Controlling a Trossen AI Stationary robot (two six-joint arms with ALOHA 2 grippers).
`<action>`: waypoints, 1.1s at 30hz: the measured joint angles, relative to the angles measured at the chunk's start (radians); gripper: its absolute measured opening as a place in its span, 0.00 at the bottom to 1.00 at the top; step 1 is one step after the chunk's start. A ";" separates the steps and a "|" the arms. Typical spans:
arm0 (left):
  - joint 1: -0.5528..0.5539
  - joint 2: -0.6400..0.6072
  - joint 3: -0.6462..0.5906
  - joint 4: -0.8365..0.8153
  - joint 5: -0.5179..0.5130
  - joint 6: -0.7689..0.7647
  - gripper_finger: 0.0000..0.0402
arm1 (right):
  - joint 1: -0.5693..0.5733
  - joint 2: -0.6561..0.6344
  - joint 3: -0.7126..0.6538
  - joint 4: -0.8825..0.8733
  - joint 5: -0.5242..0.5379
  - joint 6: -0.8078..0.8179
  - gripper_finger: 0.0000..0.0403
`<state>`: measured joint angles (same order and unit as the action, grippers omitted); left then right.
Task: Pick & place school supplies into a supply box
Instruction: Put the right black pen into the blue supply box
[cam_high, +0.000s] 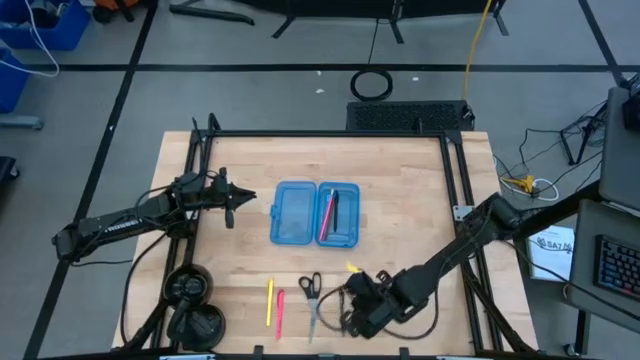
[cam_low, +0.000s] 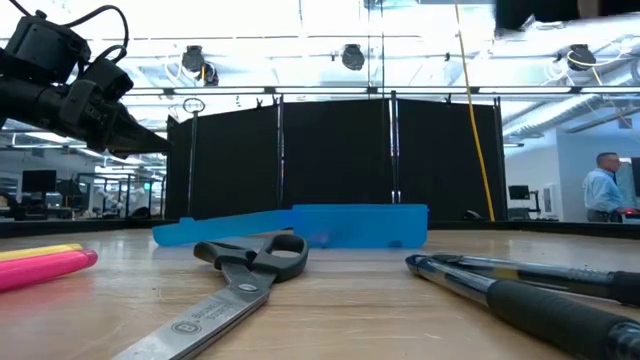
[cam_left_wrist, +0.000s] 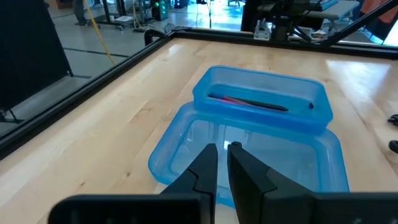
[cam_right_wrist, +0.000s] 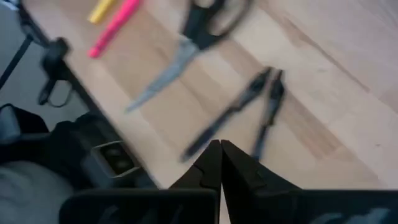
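The translucent blue supply box (cam_high: 293, 213) lies open at mid-table. A pink pen and a black pen (cam_left_wrist: 249, 102) rest in its right half (cam_high: 337, 213). The black-handled scissors (cam_high: 311, 290), a yellow pen (cam_high: 269, 300) and a pink pen (cam_high: 279, 312) lie flat near the table's near edge. Two dark pens (cam_right_wrist: 249, 106) lie beside the scissors. My right gripper (cam_right_wrist: 219, 152) hovers shut just above these dark pens and touches nothing. My left gripper (cam_left_wrist: 222, 155) is slightly open and waits in the air left of the box.
A small yellow scrap (cam_high: 352, 268) is attached to my right gripper. A black metal frame (cam_high: 330, 134) borders the table's far and side edges. Round black arm-base parts (cam_high: 190, 300) sit at the near left corner. Bare wood lies to the right of the box.
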<state>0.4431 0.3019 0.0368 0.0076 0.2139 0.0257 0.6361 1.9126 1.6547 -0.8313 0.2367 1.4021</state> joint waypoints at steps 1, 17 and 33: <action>0.000 0.000 0.000 0.000 -0.005 0.000 0.10 | 0.004 0.031 0.073 -0.046 0.000 0.000 0.00; 0.001 0.000 0.000 -0.006 -0.013 -0.008 0.10 | 0.013 0.461 0.557 -0.598 -0.212 0.083 0.00; 0.001 0.000 0.000 -0.006 -0.014 -0.005 0.10 | -0.001 0.452 0.507 -0.523 -0.127 0.048 0.47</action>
<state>0.4438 0.3019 0.0368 0.0013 0.1997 0.0208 0.6354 2.3649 2.1616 -1.3538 0.1094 1.4499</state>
